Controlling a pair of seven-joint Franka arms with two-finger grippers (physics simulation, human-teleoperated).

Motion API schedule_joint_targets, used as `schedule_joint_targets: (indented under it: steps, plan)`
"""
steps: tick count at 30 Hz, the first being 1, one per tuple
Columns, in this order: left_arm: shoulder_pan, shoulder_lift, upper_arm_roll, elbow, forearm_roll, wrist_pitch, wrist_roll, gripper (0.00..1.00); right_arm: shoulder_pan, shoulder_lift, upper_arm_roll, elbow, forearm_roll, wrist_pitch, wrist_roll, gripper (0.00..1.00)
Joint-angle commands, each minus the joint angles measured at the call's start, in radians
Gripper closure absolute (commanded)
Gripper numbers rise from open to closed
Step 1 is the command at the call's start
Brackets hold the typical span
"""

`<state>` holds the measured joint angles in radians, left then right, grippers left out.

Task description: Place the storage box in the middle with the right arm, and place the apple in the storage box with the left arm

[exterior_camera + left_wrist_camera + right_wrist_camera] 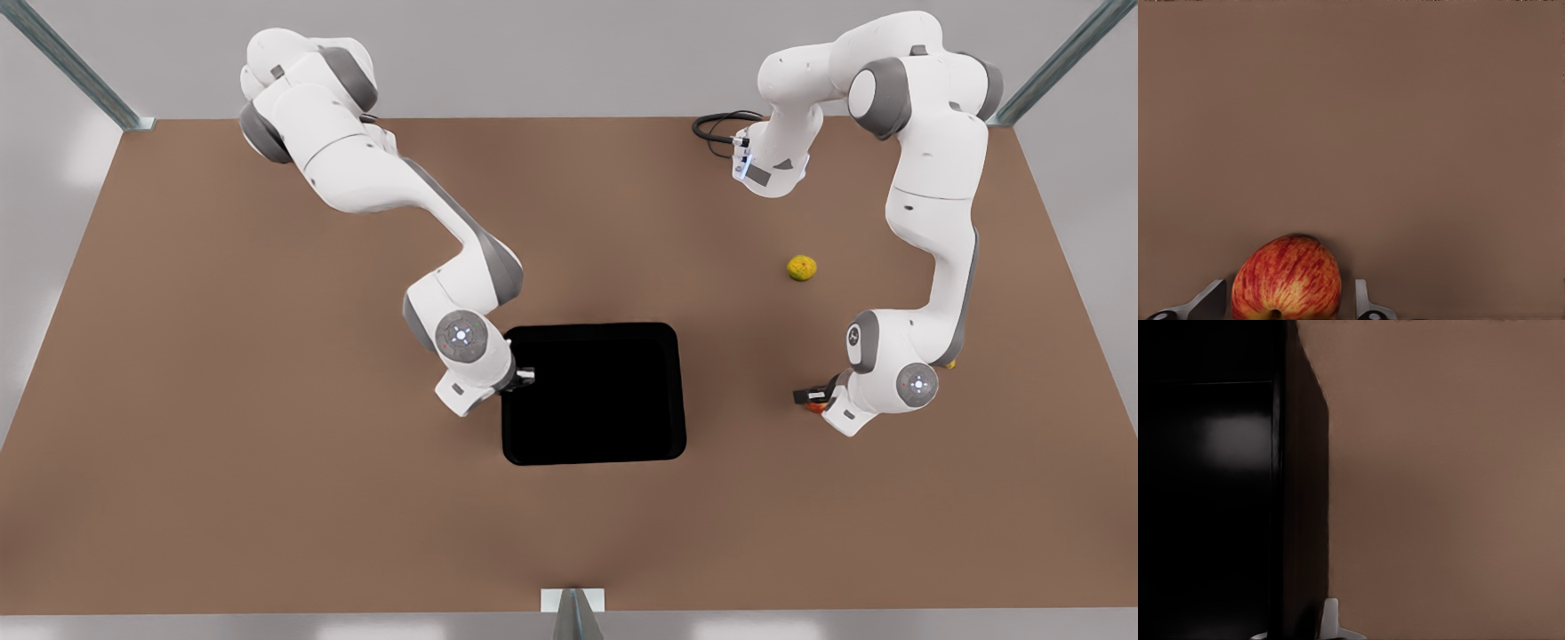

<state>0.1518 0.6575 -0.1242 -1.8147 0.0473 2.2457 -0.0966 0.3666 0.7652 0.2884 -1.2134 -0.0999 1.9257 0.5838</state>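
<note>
The right tool, on the arm at the front view's left, is sitting at the edge of the storage box, on the wall that faces the front view's left. In the right wrist view that glossy black wall is running up between the tool's fingers, with one pale fingertip lying just against its outer face, so the tool is gripping the box wall. The box is resting on the brown worktop, near its middle, directly beside this tool and reaching away from it toward the front view's right.

The left tool, on the arm at the front view's right, is hanging low over the worktop, well apart from the box. In the left wrist view the apple is sitting between its two fingers, red with yellow streaks, stem end toward the camera. The fingers are standing open on either side of the fruit, one just beside it and the other with a narrow gap; whether either is touching the skin I cannot tell. In the front view a bit of orange-red is peeking out under this tool.

A yellow-green bumpy fruit is lying on the worktop farther back from the left tool, apart from it.
</note>
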Motion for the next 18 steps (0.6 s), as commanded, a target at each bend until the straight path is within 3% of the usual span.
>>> schedule_joint_targets:
  steps: [1, 2, 4, 8, 10, 12, 14, 15, 18]
  plan:
    - [0.0, 0.001, 0.0, 0.0, 0.0, 0.0, 0.0, 0.13, 0.0, 0.0, 0.0, 0.0, 0.0, 0.001, -0.001, 0.0]
    - [0.0, 0.001, 0.0, 0.0, 0.0, 0.0, 0.0, 0.27, 0.0, 0.0, 0.0, 0.0, 0.0, 0.001, -0.001, 0.0]
    - [0.0, 0.001, 0.0, 0.0, 0.0, 0.0, 0.0, 0.36, -0.001, -0.006, 0.0, 0.002, 0.005, -0.008, -0.006, 0.0]
    - [-0.001, 0.001, -0.002, 0.0, 0.0, 0.0, 0.0, 0.36, -0.015, -0.127, 0.003, -0.017, 0.031, -0.048, 0.007, 0.0]
    - [0.0, -0.001, -0.002, 0.0, 0.0, 0.0, 0.0, 0.38, -0.054, -0.257, 0.005, -0.1, 0.032, -0.091, 0.021, 0.0]
    - [0.0, -0.004, -0.003, 0.0, -0.001, -0.003, -0.002, 0.38, -0.181, -0.452, 0.006, -0.262, 0.029, -0.1, -0.008, 0.0]
    - [0.003, -0.015, -0.008, 0.0, 0.0, -0.011, -0.002, 0.38, -0.411, -0.578, 0.006, -0.345, 0.028, -0.178, -0.318, 0.0]
    - [0.003, -0.022, -0.011, 0.0, 0.0, -0.014, -0.002, 0.38, -0.524, -0.598, 0.005, -0.359, 0.019, -0.224, -0.464, 0.0]
    - [0.0, -0.064, -0.015, 0.0, 0.0, -0.018, -0.006, 0.38, -0.663, -0.6, 0.005, -0.342, 0.003, -0.29, -0.526, 0.0]
